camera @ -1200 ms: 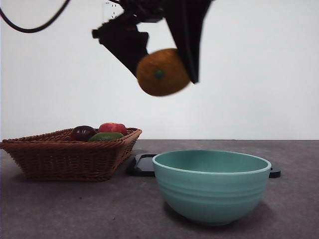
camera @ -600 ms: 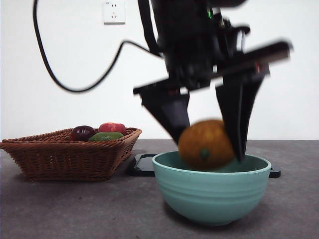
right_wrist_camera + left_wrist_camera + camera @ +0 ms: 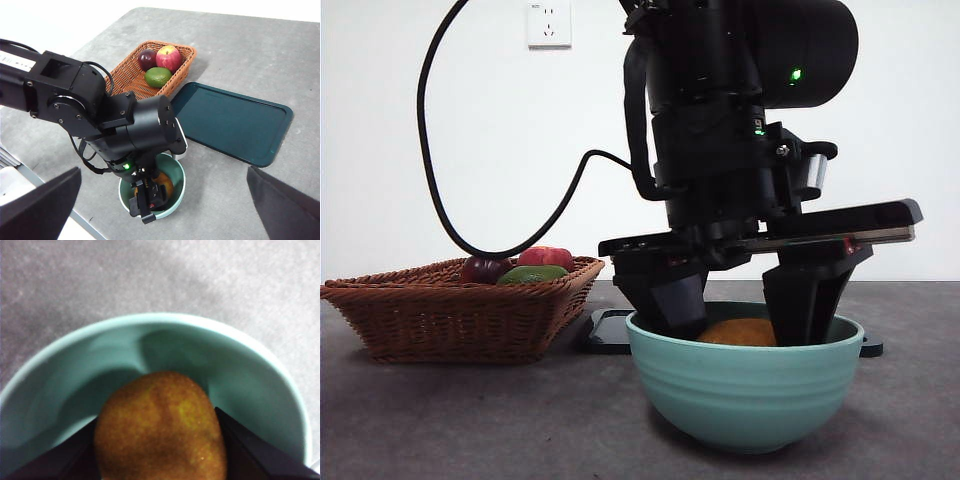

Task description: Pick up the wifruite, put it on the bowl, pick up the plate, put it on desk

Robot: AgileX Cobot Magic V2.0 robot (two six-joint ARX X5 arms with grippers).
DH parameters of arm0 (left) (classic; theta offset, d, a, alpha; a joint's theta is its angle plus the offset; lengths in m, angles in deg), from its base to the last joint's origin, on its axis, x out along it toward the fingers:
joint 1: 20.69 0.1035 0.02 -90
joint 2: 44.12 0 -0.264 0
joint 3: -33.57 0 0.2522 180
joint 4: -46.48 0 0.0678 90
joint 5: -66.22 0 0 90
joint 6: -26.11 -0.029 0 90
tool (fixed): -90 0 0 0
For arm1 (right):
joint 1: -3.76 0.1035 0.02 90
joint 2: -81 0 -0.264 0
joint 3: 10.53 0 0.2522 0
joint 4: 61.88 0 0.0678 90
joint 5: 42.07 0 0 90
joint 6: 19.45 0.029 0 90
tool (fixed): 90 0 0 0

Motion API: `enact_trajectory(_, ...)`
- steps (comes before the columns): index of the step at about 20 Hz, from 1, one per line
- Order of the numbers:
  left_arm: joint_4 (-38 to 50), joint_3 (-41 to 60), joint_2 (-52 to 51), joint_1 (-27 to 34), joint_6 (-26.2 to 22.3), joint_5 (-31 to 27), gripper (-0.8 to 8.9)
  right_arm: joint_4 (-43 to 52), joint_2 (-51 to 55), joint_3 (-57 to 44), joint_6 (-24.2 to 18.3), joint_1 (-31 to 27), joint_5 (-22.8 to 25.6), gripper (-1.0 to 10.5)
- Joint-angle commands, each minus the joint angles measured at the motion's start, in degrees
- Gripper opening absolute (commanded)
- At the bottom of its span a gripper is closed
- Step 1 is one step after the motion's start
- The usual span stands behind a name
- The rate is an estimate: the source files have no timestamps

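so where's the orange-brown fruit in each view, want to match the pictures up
Front view: the wifruite shows just above the bowl's rim, between the left gripper's jaws.
Left wrist view: the wifruite fills the lower middle, jaws at both sides, over the bowl's inside.
Right wrist view: the wifruite is a small orange patch in the bowl, under the left arm; the right gripper hangs high above, open.
Shared landmark: the mint-teal bowl.

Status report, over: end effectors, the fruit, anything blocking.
Left end effector down inside the bowl, shut on the wifruite. Right end effector open, high, waiting. Nothing blocking.
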Motion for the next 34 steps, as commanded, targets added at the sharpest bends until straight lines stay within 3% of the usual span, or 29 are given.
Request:
enact_trajectory(1, 0.0, -1.4, 1.3, -0.6, -0.5, 0.1, 2.41, 0.4, -0.1, 1.2, -0.5, 0.3, 0.2, 6.5)
enact_trajectory(4, -0.1, -1.4, 1.3, -0.6, -0.4, 0.1, 3.03, 0.3, -0.1, 1.2, -0.5, 0.3, 0.2, 6.5)
enact_trajectory(6, -0.7, -1.9, 1.3, -0.6, -0.4, 0.1, 4.99, 0.3, -0.1, 1.2, -0.5, 0.3, 0.2, 6.5)
enact_trajectory(7, -1.2, -2.4, 1.2, -0.6, -0.5, 0.1, 5.37, 0.3, -0.1, 1.2, -0.5, 0.3, 0.2, 6.5)
enact_trajectory(17, -10.6, -11.4, -7.2, -0.6, -1.3, 0.1, 5.42, 0.3, -0.1, 1.2, -0.7, 0.3, 0.4, 6.5)
enact_trajectory(27, -18.9, -11.3, -33.9, -0.6, -1.2, -3.7, 5.42, -2.0, -0.1, 1.2, -0.9, 0.3, 0.5, 6.5)
enact_trajectory(34, -25.3, -7.2, -54.4, -0.6, -5.3, -6.2, 5.31, -2.1, -0.1, 1.2, 1.8, 0.3, 0.4, 6.5)
